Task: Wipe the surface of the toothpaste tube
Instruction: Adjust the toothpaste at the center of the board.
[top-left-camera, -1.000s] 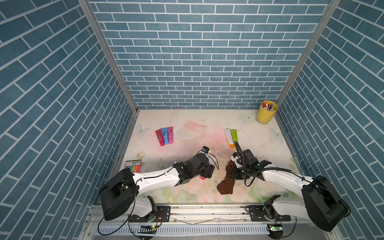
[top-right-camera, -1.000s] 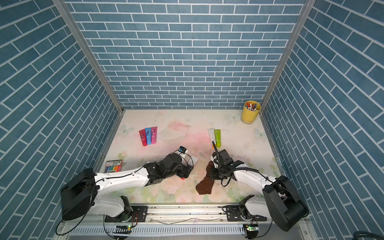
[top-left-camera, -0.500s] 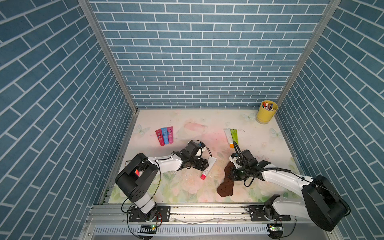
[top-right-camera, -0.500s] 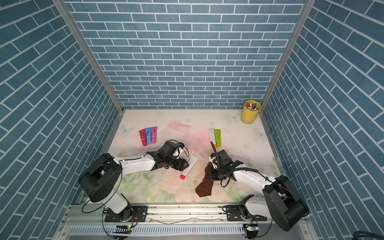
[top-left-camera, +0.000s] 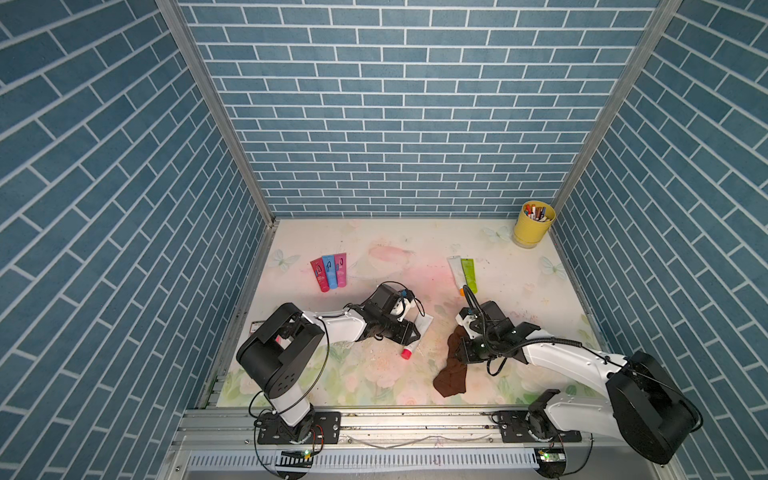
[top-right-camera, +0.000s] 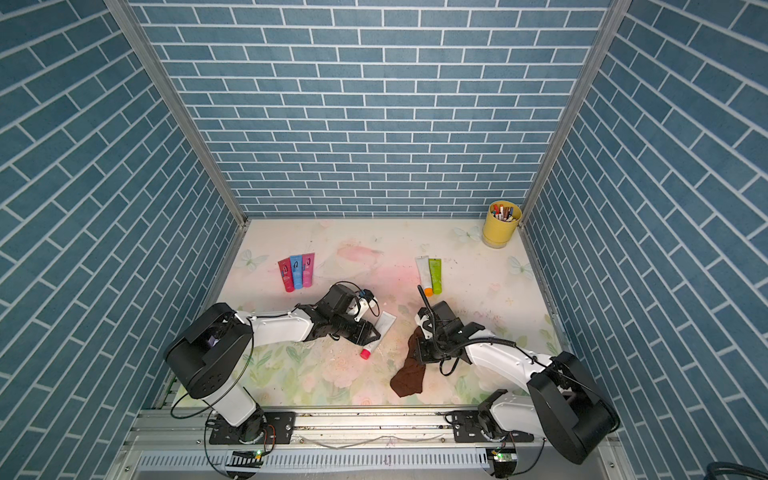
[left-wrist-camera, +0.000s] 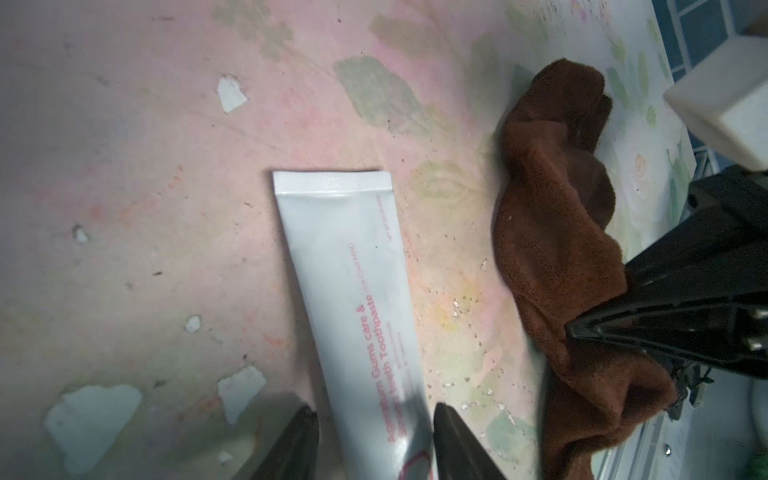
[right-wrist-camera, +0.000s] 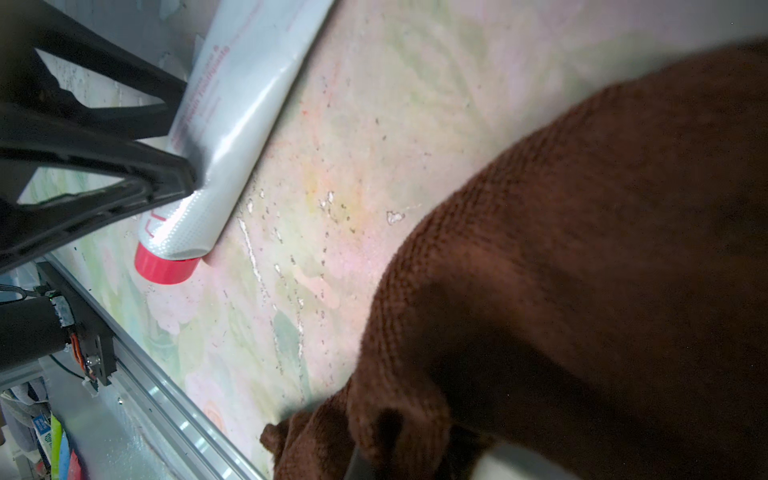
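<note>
The white toothpaste tube (top-left-camera: 422, 328) (top-right-camera: 384, 322) with a red cap lies flat on the floral table, near its middle. My left gripper (top-left-camera: 411, 334) (top-right-camera: 372, 334) (left-wrist-camera: 374, 419) straddles its cap end, open. One finger touches the tube (left-wrist-camera: 353, 270) and a narrow gap shows at the other. My right gripper (top-left-camera: 459, 353) (top-right-camera: 419, 353) is shut on a brown cloth (top-left-camera: 451, 376) (top-right-camera: 409, 376), a hand's width to the right of the tube. The cloth (right-wrist-camera: 582, 249) hides those jaws in the right wrist view and trails onto the table.
Red, blue and pink tubes (top-left-camera: 330, 272) lie side by side at the back left. A white and a green tube (top-left-camera: 465, 272) lie just behind my right arm. A yellow cup of pens (top-left-camera: 533, 224) stands in the back right corner. Blue brick walls enclose three sides.
My left arm has swung round and its gripper has settled over the tube's cap end, with the jaws drawing narrower. The right arm and the cloth have hardly moved.
</note>
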